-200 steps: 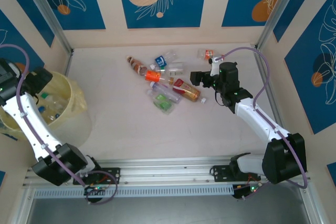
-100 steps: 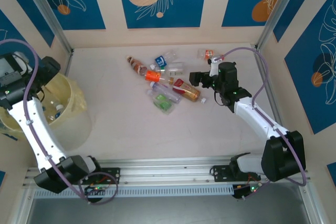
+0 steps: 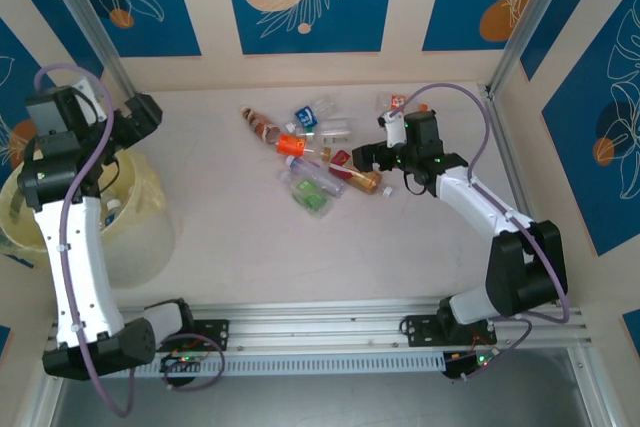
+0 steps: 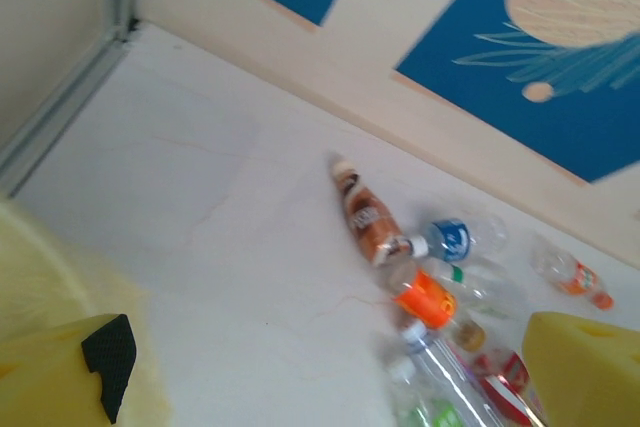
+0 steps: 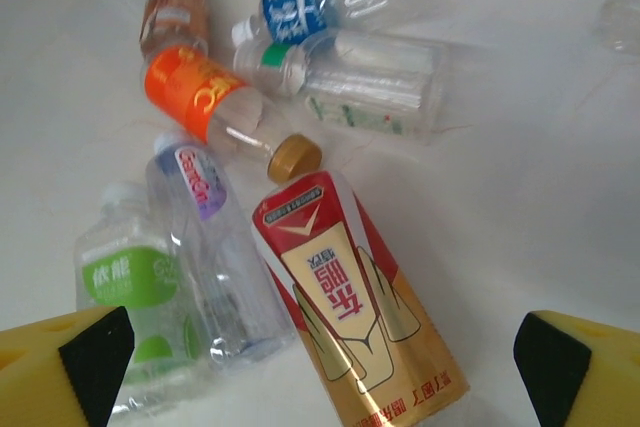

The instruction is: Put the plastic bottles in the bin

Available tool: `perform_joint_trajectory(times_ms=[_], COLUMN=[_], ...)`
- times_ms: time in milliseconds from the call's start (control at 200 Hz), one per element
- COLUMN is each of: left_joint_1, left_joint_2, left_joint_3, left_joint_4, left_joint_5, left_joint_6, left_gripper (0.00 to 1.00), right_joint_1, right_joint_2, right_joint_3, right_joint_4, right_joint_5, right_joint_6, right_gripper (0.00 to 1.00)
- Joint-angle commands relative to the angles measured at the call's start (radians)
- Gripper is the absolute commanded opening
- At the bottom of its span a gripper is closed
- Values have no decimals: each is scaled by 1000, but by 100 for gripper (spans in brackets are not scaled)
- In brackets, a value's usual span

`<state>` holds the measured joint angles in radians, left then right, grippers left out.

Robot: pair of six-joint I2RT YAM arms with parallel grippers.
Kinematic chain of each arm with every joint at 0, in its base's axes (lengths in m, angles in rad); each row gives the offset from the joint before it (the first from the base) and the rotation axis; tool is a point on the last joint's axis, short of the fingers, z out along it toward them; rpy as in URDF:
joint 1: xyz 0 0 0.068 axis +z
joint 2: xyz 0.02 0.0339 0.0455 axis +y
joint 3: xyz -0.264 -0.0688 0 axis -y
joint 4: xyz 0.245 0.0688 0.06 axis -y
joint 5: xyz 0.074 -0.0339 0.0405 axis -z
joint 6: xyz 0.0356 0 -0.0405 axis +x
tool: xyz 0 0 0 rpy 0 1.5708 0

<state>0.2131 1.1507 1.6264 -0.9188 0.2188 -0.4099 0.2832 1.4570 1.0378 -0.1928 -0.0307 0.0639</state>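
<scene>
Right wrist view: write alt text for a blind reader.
The open right gripper frames a red-and-gold bottle lying on the white table. Just beyond it, other plastic bottles with orange, blue and green labels lie clustered.

On the bench (image 3: 240, 247) the bin (image 3: 140, 237) stands at the left edge, towards the near side, with a few bottles (image 3: 108, 207) lying in it. The left tool (image 3: 140, 115) hangs over the bin's far rim. The cluster of plastic bottles (image 3: 305, 162) lies towards the back, about midway across and well apart from the bin. Within it, the back-left bottle (image 3: 258, 124) lies furthest left and the back pair (image 3: 322, 113) lie side by side. The middle bottle (image 3: 295, 145) is just before them. The near pair (image 3: 312, 190) lie side by side, with the near-right bottle (image 3: 358, 175) beside them. The right tool (image 3: 365, 155) is over the cluster's right edge, above that last bottle. A lone bottle (image 3: 393, 102) lies behind the right tool, near the back right corner.
</scene>
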Motion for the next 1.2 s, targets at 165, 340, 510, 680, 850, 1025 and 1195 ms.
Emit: perform_joint_trajectory(times_ms=[165,340,510,680,850,1025,1195], left_joint_1=[-220,-299,-398,-486,-552,-590,-611], left_joint_2=[52,100,144,189,214,255,298], left_joint_3=[57,50,38,33,-23,-66,-56], left_joint_4=[45,101,174,200,282,348,348], left_joint_5=[-25,75,180,168,172,188,198], left_joint_6=[-4,-14,-21,-20,-43,-68,-67], left_gripper=[100,100,100,100,100,100,100], right_joint_1=[-43,-47,-26,-16,2,12,13], right_joint_2=[166,231,298,337,384,442,438], right_joint_3=[136,142,166,174,191,215,185], right_joint_4=[-333,-354,-346,-323,-316,-305,-280], right_joint_5=[-78,-56,-1,23,36,79,89], right_joint_6=[-290,-381,-460,-526,-576,-603,-619], right_gripper=[97,97,98,98,96,93,86])
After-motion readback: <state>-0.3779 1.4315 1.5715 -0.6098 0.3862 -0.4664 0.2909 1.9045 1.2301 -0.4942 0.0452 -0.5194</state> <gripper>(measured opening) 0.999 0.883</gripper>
